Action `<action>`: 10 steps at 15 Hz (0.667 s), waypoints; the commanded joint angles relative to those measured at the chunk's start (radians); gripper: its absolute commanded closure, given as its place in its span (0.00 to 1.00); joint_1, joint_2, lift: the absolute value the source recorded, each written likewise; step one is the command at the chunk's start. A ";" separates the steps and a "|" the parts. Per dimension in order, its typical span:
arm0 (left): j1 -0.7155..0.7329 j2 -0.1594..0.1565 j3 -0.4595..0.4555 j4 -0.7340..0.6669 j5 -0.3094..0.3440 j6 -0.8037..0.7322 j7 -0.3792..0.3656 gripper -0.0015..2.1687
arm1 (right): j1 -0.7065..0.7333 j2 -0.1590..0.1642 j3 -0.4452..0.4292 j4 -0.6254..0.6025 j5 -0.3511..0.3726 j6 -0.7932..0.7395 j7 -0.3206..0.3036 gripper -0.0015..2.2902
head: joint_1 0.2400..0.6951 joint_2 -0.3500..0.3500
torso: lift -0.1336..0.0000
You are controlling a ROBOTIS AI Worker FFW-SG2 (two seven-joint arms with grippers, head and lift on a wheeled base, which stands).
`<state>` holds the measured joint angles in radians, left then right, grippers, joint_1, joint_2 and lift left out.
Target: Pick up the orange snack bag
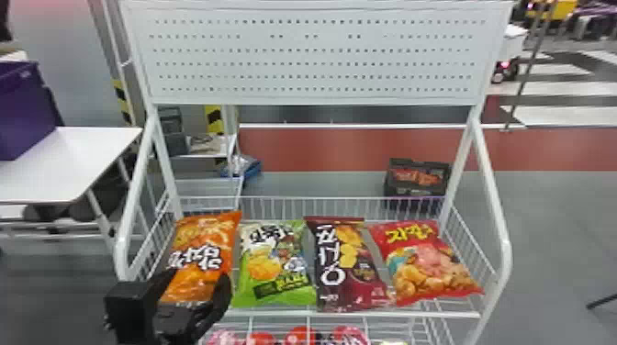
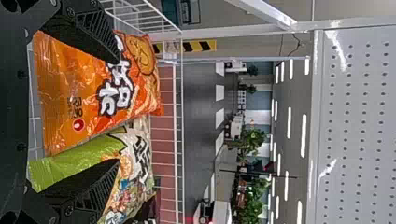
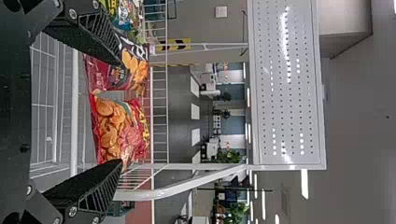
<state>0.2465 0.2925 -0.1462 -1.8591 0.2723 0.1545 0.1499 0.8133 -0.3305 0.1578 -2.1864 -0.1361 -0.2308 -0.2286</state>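
Orange snack bag (image 1: 199, 250) near open claw (image 1: 197, 277)

Bright glare on the pegboard (image 3: 292, 95)

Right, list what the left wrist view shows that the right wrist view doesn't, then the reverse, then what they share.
Left wrist view: the glossy orange snack bag and the left gripper, its flat black fingers open.
Right wrist view: the shiny red snack bag and the right gripper, also open.
Both: parts of the green snack bag and the dark maroon snack bag, the white wire rack and its white perforated panel.
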 commanded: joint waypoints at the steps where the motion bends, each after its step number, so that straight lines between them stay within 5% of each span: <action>1: -0.076 -0.010 -0.021 0.080 0.015 0.014 0.000 0.07 | 0.000 -0.001 -0.001 0.000 0.000 0.000 0.000 0.06 | 0.57 0.50 | 1.00; 10: -0.260 -0.049 -0.036 0.339 0.027 0.038 0.008 0.10 | -0.014 0.001 0.002 0.020 0.000 0.000 0.000 0.06 | 0.57 0.50 | 1.00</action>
<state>0.0113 0.2486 -0.1821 -1.5597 0.2974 0.1925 0.1574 0.7981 -0.3298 0.1610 -2.1654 -0.1366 -0.2308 -0.2286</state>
